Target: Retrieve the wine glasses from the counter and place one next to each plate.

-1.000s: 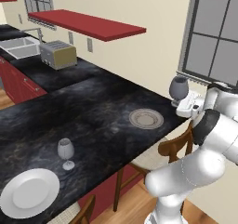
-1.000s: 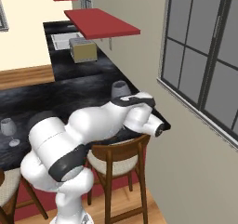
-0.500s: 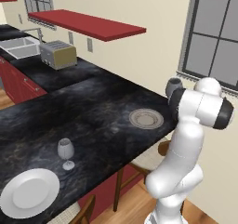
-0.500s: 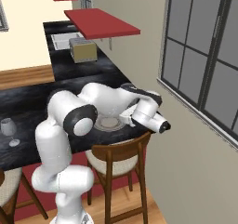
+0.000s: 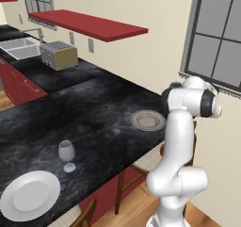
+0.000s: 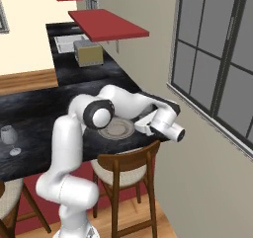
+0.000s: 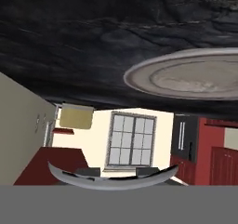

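Observation:
My gripper [image 7: 118,172] is shut on a wine glass [image 7: 116,181], whose grey curved edge shows between the dark fingertips [image 7: 88,172]. In the right base view the hand [image 6: 163,123] hangs at the right end of the black counter [image 5: 94,108], close beside the patterned grey plate [image 6: 116,129]. In the hand view, which is rolled upside down, that plate [image 7: 186,74] lies just ahead. A second wine glass [image 5: 66,154] stands upright on the counter, just beyond the plain white plate [image 5: 30,195] near the front edge. My folded arm hides the hand in the left base view.
A toaster [image 5: 59,55] and a sink [image 5: 19,47] sit far back on the counter under a red shelf [image 5: 89,24]. A wooden chair [image 6: 123,165] stands below the counter's edge by the patterned plate. A large window [image 6: 217,59] fills the wall to the right.
The arm has folded up and its elbow has swung in over the counter's end. The hand, still holding the glass, has come in close beside the patterned plate.

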Tool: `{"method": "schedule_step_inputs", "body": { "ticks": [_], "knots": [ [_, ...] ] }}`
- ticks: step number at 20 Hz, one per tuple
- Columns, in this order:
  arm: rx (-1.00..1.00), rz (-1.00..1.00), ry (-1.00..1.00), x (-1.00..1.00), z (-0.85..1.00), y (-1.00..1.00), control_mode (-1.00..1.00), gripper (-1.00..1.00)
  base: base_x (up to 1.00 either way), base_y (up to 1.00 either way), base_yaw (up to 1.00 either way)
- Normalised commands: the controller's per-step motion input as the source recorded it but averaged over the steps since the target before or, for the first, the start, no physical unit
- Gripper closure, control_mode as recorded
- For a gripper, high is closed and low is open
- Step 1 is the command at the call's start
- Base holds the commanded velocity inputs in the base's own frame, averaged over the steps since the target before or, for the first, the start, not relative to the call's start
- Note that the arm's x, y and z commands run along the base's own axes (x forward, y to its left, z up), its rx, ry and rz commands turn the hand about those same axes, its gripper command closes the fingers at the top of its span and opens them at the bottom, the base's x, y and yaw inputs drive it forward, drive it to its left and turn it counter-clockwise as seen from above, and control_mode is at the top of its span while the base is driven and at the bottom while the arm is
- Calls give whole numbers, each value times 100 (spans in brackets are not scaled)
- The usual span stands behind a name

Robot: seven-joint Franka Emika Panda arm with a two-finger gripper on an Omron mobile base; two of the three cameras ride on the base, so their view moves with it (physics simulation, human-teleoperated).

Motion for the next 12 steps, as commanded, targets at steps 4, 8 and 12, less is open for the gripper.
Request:
{"method": "schedule_step_inputs", "body": {
  "ticks": [4, 8, 12],
  "knots": [
    [0, 5, 0, 40, -36, 0, -100, 100, 0, 0, 0],
    [0, 1, 0, 49, -34, 0, -100, 100, 0, 0, 0],
    [0, 0, 5, 53, -25, 0, -100, 100, 0, 0, 0]
  ]
}}
